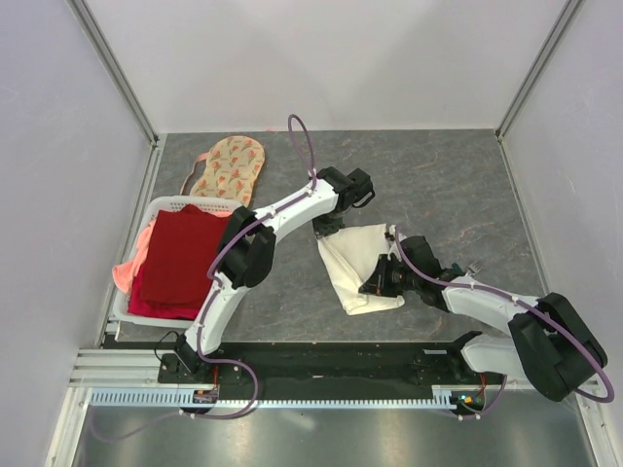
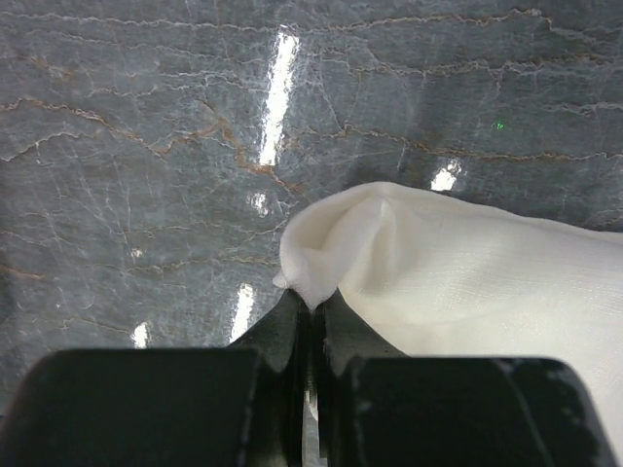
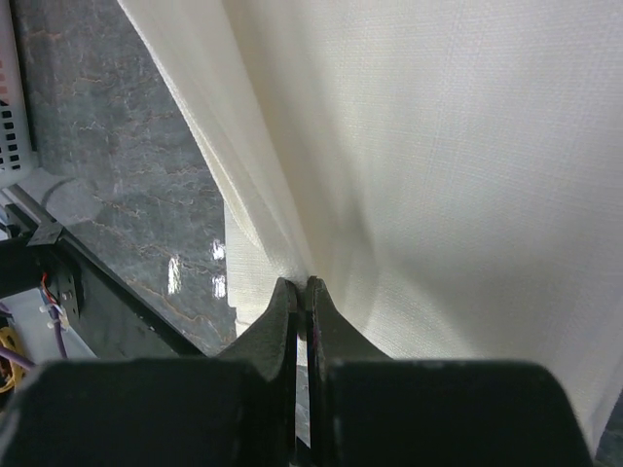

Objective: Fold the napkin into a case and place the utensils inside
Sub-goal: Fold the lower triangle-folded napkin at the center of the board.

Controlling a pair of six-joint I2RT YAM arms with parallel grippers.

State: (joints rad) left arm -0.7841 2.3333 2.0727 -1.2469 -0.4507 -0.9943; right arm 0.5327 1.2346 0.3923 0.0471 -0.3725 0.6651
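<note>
In basket (image 1: 173, 203): red cloth (image 1: 180, 263) | left jaws: pinching napkin (image 1: 355, 258) | right jaws: pinching napkin

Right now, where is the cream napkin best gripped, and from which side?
Probably a corner, from outside its edge: the napkin is thin and limp, so a corner bunches into a pinchable ridge. The left gripper holds one so; the right gripper grips its edge.

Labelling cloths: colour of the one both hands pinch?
Plain cream-white napkin, no pattern; clearest in the right wrist view.

cream napkin (image 3: 438, 165) pinched — jaws closed, marble table (image 3: 127, 165)
</note>
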